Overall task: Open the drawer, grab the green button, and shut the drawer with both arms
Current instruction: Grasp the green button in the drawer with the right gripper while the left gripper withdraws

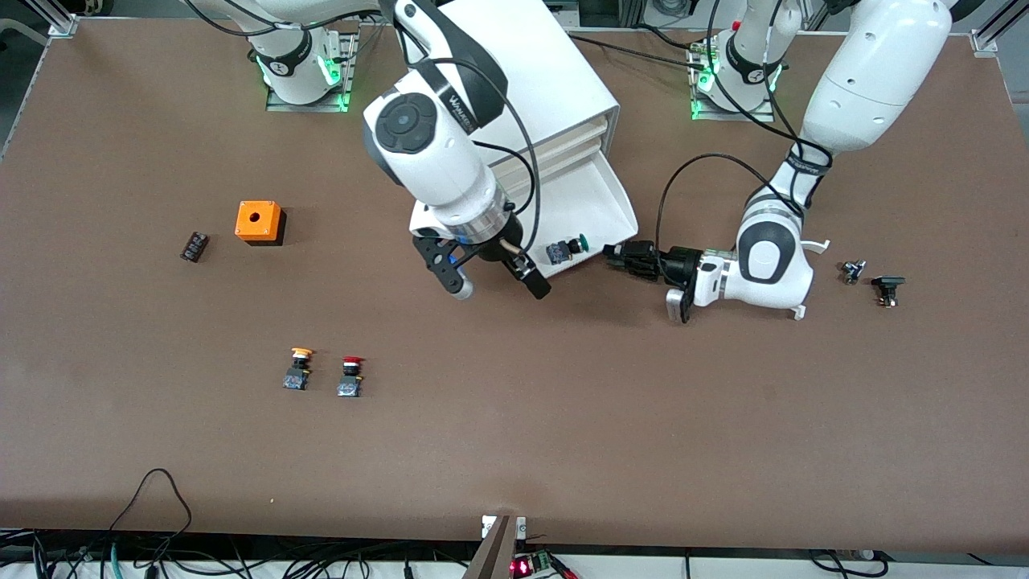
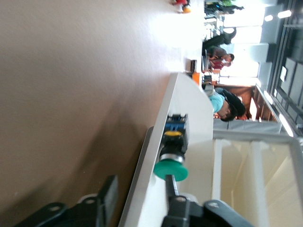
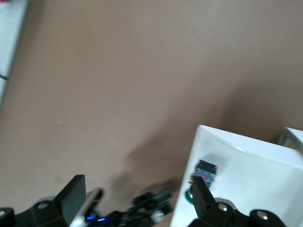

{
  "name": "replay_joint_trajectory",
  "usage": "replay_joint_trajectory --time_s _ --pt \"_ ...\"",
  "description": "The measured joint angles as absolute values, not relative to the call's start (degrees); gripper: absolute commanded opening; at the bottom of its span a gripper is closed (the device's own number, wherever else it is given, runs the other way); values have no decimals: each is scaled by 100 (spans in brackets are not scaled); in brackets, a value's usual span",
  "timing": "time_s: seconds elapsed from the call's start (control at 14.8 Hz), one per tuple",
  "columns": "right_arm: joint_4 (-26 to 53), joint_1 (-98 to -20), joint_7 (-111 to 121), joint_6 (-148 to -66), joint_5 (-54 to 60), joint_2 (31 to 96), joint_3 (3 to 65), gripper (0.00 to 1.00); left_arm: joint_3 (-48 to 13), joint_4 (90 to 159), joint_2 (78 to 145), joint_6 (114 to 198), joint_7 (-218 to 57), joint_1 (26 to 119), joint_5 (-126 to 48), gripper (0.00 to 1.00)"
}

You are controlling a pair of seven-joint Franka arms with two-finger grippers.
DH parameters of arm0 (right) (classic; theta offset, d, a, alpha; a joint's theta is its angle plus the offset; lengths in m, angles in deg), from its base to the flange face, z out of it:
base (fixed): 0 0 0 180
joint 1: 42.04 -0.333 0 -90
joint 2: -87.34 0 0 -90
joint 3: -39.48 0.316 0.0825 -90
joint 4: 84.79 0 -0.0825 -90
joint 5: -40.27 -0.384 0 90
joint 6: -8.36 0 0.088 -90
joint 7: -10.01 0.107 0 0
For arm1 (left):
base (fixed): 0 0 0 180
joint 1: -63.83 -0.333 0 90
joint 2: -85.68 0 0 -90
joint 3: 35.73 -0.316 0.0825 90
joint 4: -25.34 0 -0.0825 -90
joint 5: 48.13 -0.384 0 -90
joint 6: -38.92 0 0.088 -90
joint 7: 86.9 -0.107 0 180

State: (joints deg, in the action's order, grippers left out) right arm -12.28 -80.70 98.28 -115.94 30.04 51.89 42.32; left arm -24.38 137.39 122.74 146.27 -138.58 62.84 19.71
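A brown table point(image 1: 563, 418) carries a white cabinet point(image 1: 547, 88) between the two arms' bases, its lowest drawer point(image 1: 599, 201) pulled out toward the front camera.

The right gripper point(image 1: 490, 277) hangs over the drawer's front edge with its two black fingers point(image 1: 444, 265) spread wide and nothing between them; in the right wrist view one finger stands over the white tray and the other over bare table. Just under it, in the drawer near the middle of its front edge, lies the button point(image 1: 565, 249) on its side (green cap pointing toward the left arm).

The left gripper point(image 1: 623, 257) lies low and level at that same edge of the drawer, fingers partly parted around the drawer's front wall: in the left wrist view one finger point(image 2: 106, 196) is outside the wall and the other is inside, right by the green cap point(image 2: 171, 169). It holds nothing.

Farther out, nearer the front camera, an orange-capped button point(image 1: 298, 368) and a red-capped button point(image 1: 350, 376) stand side by side. Toward the right arm's end sit an orange box point(image 1: 258, 221) and a small dark part point(image 1: 194, 246). Toward the left arm's end lie two small dark pieces point(image 1: 875, 280).
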Motion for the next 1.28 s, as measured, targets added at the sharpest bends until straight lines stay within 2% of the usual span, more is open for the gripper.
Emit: replay_joint_trajectory --time_s 0.34,0.61,0.95,1.28 --pt "-1226 -8309 10137 -11326 3029 4878 4222 100 -2449 13010 11518 14140 -11595 6027 -46 100" --pt "-1275 -8561 10491 -11346 3220 4448 4216 100 -2529 12127 11334 13452 -10452 5660 -2407 100" --pt "-1339 -8775 10818 -11517 3257 4117 4206 100 -2687 11836 11307 13096 -10085 5560 -3713 100" --pt "-1358 -8886 10938 -11644 3258 3978 4202 100 -2761 11764 11153 12915 -9765 5485 -4047 100"
